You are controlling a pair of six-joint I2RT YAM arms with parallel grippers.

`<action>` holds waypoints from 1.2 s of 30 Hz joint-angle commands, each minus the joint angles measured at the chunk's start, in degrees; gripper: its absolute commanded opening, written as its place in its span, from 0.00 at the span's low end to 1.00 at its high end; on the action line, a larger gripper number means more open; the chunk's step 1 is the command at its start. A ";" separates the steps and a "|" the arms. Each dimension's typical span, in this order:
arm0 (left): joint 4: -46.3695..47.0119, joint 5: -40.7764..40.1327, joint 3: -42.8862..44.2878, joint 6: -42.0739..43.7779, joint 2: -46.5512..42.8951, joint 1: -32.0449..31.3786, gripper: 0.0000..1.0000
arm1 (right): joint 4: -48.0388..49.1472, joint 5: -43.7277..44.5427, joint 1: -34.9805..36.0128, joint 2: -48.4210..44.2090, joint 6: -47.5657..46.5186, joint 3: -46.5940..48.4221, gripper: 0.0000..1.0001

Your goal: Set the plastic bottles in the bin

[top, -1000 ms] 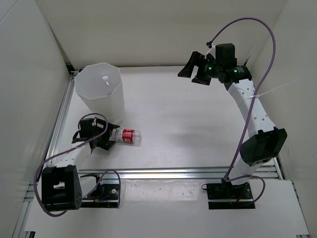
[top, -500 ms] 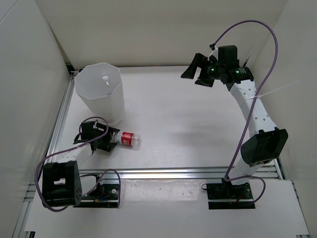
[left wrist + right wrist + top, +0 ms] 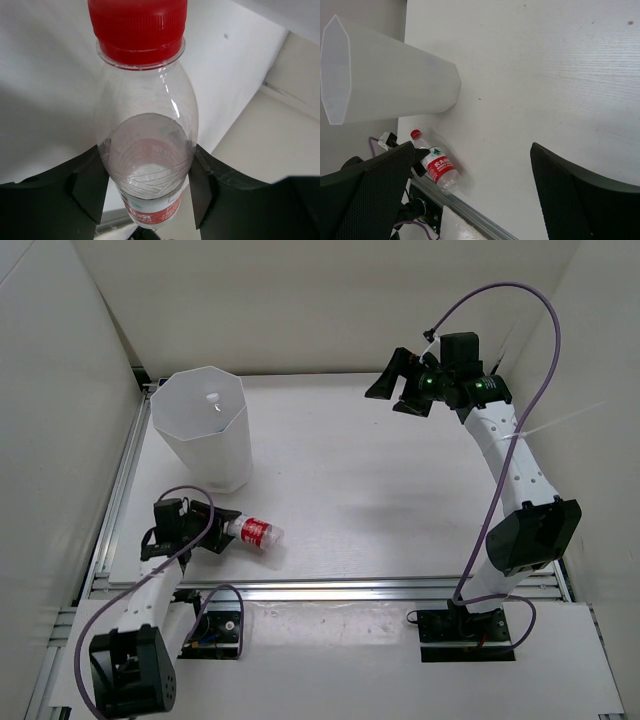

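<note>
Left hand: we see it clamped on the red-capped bottle, fingers pressing both sides of its clear body.
Right hand: spread wide, holding nothing, over the far right of the bench.
Count: one red-capped bottle, one bin, two hands.
Bottle's place: near bench edge, in front of the bin, apart from it.
Views: the left wrist shows the pinch closest; the overhead shows both hands.

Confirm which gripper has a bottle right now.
The left gripper: its jaws are shut on the red-capped bottle. The right gripper hangs open and empty over the far side.
</note>
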 commanded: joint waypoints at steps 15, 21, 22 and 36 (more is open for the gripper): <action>-31.46 -27.50 67.93 29.56 -1.98 1.65 0.47 | 1.88 -3.51 -0.15 3.17 1.36 3.36 1.00; -27.32 -31.10 79.14 36.34 13.85 1.65 0.50 | 2.40 -4.04 -0.15 3.70 1.89 4.59 1.00; -26.80 -31.11 81.24 36.95 17.61 1.65 0.53 | 2.40 -4.04 -0.15 3.70 1.89 4.59 1.00; -26.80 -50.52 65.56 41.62 5.01 -0.98 1.00 | -1.37 2.10 -1.91 -2.09 1.27 -1.03 1.00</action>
